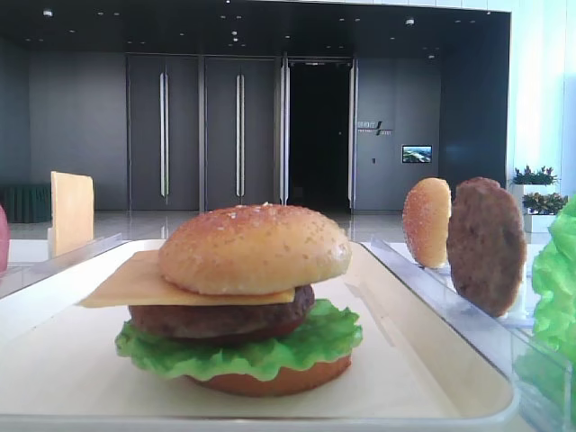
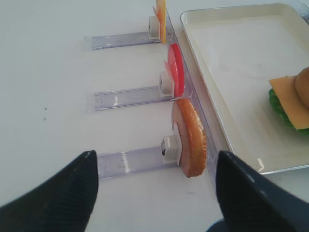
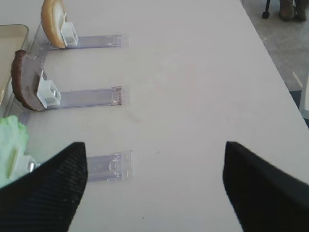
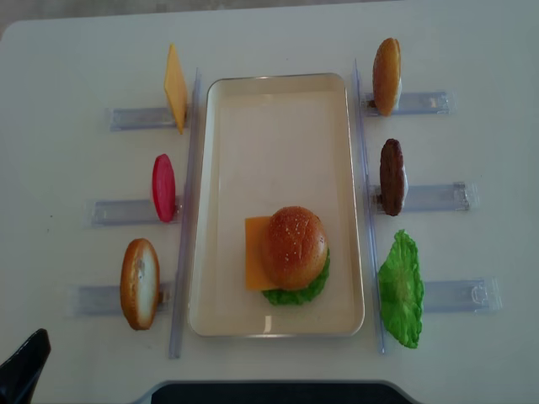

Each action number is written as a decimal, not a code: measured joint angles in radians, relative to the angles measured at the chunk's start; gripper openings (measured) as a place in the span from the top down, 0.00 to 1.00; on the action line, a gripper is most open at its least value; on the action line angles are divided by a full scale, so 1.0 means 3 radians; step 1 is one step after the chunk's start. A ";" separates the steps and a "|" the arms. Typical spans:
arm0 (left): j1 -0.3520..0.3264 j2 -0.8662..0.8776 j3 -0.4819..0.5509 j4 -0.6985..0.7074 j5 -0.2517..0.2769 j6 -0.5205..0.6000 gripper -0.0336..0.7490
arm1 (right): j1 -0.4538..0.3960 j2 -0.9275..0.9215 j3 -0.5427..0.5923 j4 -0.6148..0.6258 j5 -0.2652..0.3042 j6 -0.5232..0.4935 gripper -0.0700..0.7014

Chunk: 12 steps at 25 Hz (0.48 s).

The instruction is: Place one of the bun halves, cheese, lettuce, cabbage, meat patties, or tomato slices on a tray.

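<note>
On the cream tray (image 4: 278, 84) stands a stack: sesame bun half (image 4: 293, 246) over cheese (image 4: 253, 263), a meat patty (image 1: 220, 317), lettuce (image 4: 295, 293) and a bottom bun (image 1: 270, 382). Upright in clear holders on the left are a cheese slice (image 4: 175, 87), a tomato slice (image 4: 163, 187) and a bun half (image 2: 190, 137). On the right stand another bun half (image 4: 386, 76), a patty (image 3: 26, 82) and a lettuce leaf (image 4: 401, 289). My left gripper (image 2: 155, 159) is open, well above and back from the left bun half. My right gripper (image 3: 155, 147) hangs open over bare table, holding nothing.
Clear plastic holder rails (image 4: 434, 198) stick out sideways from both long edges of the tray. The white table's right edge (image 3: 270, 63) runs close by, with floor beyond it. A dark base (image 4: 269, 393) lies along the near table edge.
</note>
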 joint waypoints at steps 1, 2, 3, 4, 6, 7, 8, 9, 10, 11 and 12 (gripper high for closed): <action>0.0000 0.0000 0.0000 0.0000 0.0000 0.0000 0.22 | 0.0000 0.0000 0.0000 0.0000 0.0000 0.0000 0.16; 0.0000 0.0000 0.0000 0.0000 0.0000 0.0000 0.22 | 0.0000 0.0000 0.0000 0.0000 0.0000 0.0000 0.16; 0.0000 0.0000 0.0000 0.0000 0.0000 0.0000 0.22 | 0.0000 0.0000 0.0000 0.0000 0.0000 0.0000 0.16; 0.0000 0.0000 0.0000 0.0000 0.0000 0.0000 0.22 | 0.0000 0.0000 0.0000 0.0000 0.0000 0.0000 0.16; 0.0000 0.0000 0.0000 0.0000 0.0000 0.0000 0.22 | 0.0000 0.0000 0.0000 0.0000 0.0000 0.0000 0.16; 0.0000 0.0000 0.0000 0.0000 0.0000 0.0000 0.22 | 0.0000 0.0000 0.0000 0.0000 0.0000 0.0000 0.16; 0.0000 0.0000 0.0000 0.0000 0.0000 0.0000 0.22 | 0.0000 0.0000 0.0000 0.0000 0.0000 0.0000 0.16; 0.0000 0.0000 0.0000 0.0000 0.0000 0.0000 0.22 | 0.0000 0.0000 0.0000 0.0000 0.0000 0.0000 0.16; 0.0000 0.0000 0.0000 0.0000 0.0000 0.0000 0.22 | 0.0000 0.0000 0.0000 0.0000 0.0000 0.0000 0.16; 0.0000 0.0000 0.0000 0.0000 0.0000 0.0000 0.22 | 0.0000 0.0000 0.0000 0.0000 0.0000 0.0000 0.16; 0.0000 0.0000 0.0000 0.0000 0.0000 0.0000 0.22 | 0.0000 0.0000 0.0000 0.0000 0.0000 0.0000 0.16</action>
